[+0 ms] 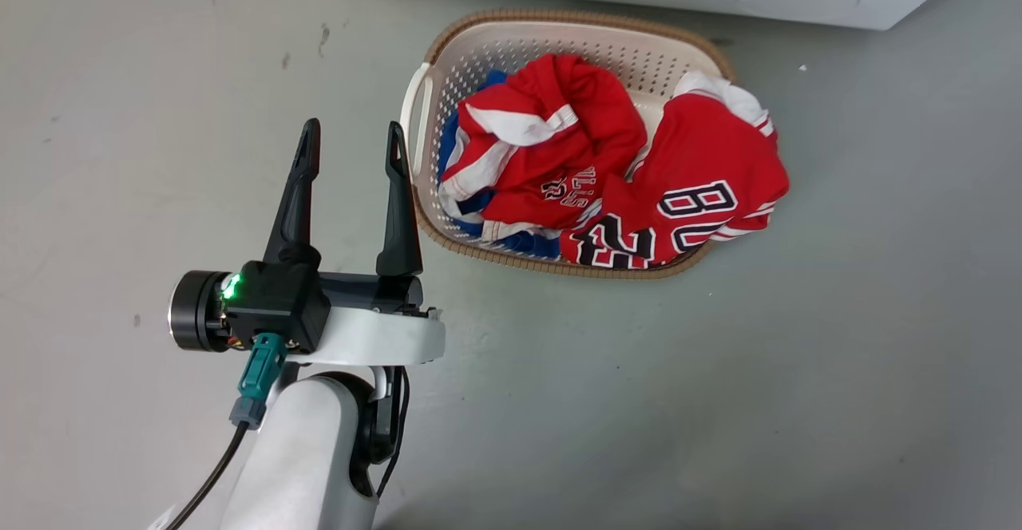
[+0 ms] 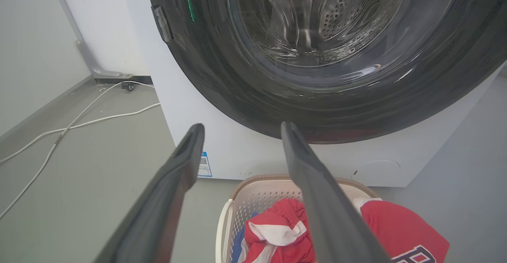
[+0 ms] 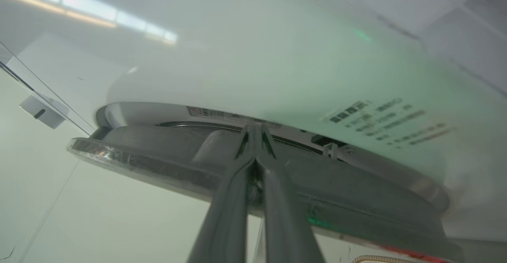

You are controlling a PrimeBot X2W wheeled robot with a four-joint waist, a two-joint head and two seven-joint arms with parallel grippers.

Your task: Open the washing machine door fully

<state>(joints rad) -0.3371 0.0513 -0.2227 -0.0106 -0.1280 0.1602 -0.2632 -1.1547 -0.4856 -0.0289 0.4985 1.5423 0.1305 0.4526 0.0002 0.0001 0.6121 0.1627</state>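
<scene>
**Right gripper (image 3: 255,130) pinched at the door's edge: watch for a slip**

Right gripper's two fingers are pressed together with nothing visible between them, tips poked into the narrow seam between the washing machine door (image 3: 356,199) and the white washing machine (image 3: 257,57) front. From my left wrist view the door (image 2: 237,88) looks at most barely off the cabinet. So it's a hook, not a grasp. If I pull at the wrong angle, I reckon those tips skate off the glossy rim and the door drops back.

Left gripper (image 1: 351,135) hangs spread and empty beside the laundry basket (image 1: 423,91), facing the door. A wide swing could clip it, so I'd move it aside. The basket sits just in front of the machine. The door looks likely to pass above it, but I can't be sure.
</scene>
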